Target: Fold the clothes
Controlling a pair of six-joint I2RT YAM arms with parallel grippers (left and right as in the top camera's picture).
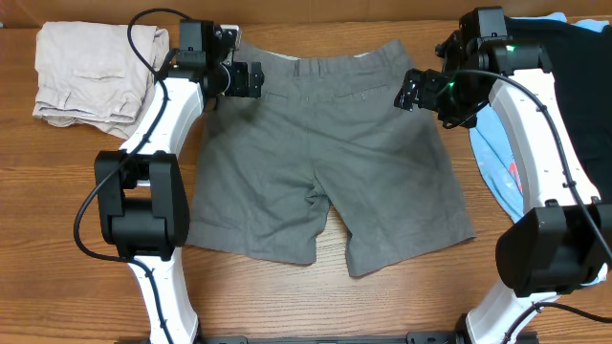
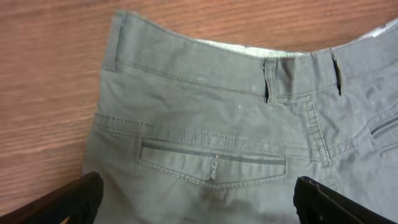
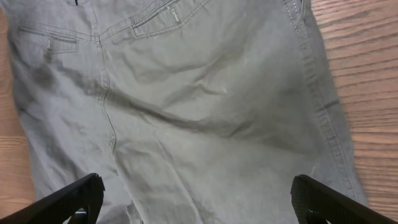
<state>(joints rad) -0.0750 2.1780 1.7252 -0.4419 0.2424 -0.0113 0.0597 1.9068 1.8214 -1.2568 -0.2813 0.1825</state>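
Four garments lie on the wooden table (image 1: 287,296). One pair of grey shorts (image 1: 325,162) is spread flat at the centre, back side up, with the waistband toward the far edge. One beige piece (image 1: 86,72) sits bunched at the far left, and one black piece (image 1: 588,86) and one light-blue piece (image 1: 488,158) lie at the right. Two slit pockets (image 2: 214,162) show on the shorts. Two grippers hang over the waist corners, the left gripper (image 1: 251,79) and the right gripper (image 1: 411,93), both with jaws spread wide and gripping nothing. The right arm covers much of the blue and black pieces, and the black one runs off the frame.
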